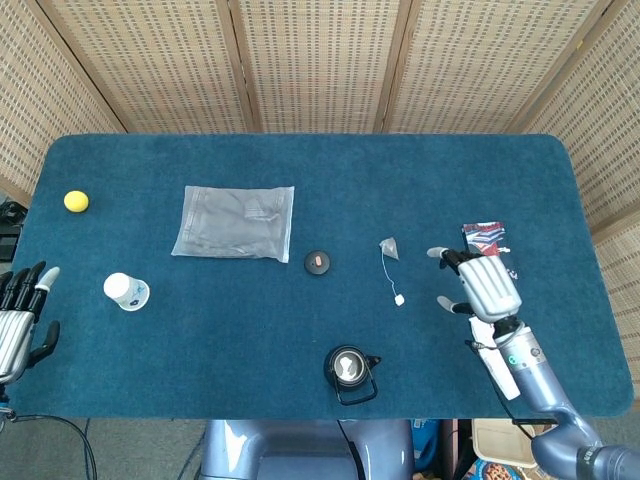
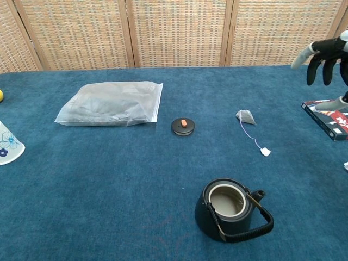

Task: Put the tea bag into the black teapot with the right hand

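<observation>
While the right robot hand (image 1: 484,284) hovers spread and empty right of centre | tea bag (image 1: 389,247) lies mid-tabletop, black teapot (image 1: 350,371) lidless at bottom centre | advice: pinch the pouch, not the string, then lower it over the opening.

Right hand (image 1: 487,284) silver-backed; fingers (image 2: 318,64) black; forearm blue-grey.
</observation>
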Action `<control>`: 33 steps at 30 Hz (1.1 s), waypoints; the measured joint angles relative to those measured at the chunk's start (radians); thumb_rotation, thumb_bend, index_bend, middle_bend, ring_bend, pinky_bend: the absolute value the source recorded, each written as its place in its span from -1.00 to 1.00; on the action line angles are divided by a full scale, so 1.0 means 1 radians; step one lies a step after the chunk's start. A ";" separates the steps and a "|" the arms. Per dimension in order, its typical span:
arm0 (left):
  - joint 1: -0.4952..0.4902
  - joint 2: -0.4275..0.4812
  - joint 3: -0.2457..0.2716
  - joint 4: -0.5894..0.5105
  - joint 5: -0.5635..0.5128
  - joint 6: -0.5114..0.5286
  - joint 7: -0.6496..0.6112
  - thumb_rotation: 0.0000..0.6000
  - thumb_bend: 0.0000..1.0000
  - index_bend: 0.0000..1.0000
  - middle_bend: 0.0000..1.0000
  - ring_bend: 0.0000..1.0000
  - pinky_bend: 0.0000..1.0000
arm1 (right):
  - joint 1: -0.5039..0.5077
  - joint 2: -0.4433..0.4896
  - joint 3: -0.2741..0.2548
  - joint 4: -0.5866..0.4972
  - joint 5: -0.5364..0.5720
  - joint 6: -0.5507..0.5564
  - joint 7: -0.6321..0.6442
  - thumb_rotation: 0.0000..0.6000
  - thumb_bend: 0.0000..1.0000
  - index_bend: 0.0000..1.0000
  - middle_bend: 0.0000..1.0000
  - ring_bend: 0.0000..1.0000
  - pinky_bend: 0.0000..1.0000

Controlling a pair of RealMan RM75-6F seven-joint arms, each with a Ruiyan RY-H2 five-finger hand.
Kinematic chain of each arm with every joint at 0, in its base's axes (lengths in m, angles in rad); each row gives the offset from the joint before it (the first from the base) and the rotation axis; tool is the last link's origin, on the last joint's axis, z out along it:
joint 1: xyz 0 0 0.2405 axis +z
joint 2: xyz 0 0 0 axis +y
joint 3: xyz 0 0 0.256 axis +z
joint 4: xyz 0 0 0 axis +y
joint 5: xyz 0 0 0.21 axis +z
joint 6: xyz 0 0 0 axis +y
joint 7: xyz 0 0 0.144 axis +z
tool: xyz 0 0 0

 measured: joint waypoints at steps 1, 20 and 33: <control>-0.001 0.001 -0.002 0.000 -0.002 -0.001 0.001 1.00 0.08 -0.94 -1.00 -1.00 -1.00 | 0.017 -0.002 0.000 0.010 -0.001 -0.023 0.005 1.00 -0.46 -0.30 0.19 0.17 0.41; -0.019 0.016 -0.025 0.018 -0.037 -0.018 0.004 1.00 0.08 -0.94 -1.00 -1.00 -1.00 | 0.182 -0.108 -0.039 0.202 -0.008 -0.238 0.040 1.00 -0.40 0.04 0.69 0.74 0.82; -0.021 0.003 -0.020 0.045 -0.045 -0.029 -0.016 1.00 0.08 -0.94 -1.00 -1.00 -1.00 | 0.217 -0.203 -0.094 0.334 -0.026 -0.274 0.042 1.00 -0.19 0.11 0.73 0.78 0.84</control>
